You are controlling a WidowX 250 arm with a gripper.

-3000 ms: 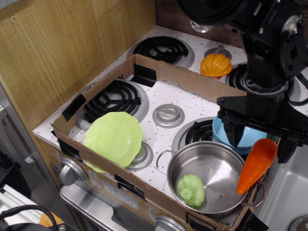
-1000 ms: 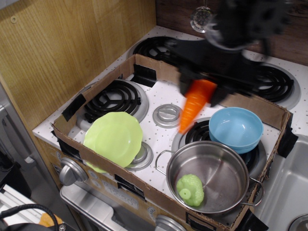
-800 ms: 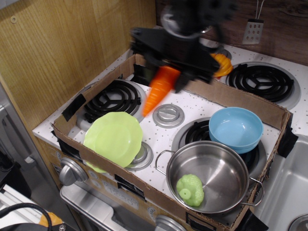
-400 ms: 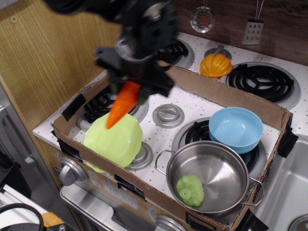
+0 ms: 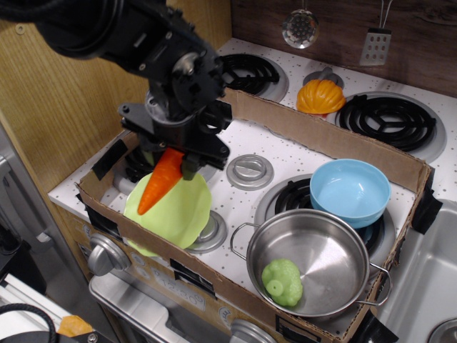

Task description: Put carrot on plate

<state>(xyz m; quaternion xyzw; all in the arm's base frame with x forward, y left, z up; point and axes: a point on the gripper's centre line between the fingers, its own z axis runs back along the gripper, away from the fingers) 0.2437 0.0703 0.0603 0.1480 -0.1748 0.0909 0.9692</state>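
Over the round lime-green plastic plate [image 5: 171,209], my claw [image 5: 171,158] now pinches the smooth orange toy carrot [image 5: 160,181], carried over from the steel pot [image 5: 314,261]; I release next.

Left of centre: gripper [image 5: 171,161] clamped on carrot [image 5: 159,182] (tip pointing lower left), over 1 lime plate [image 5: 178,214]. Lower right: steel pot [image 5: 314,261]; blue bowl [image 5: 350,191] just above.
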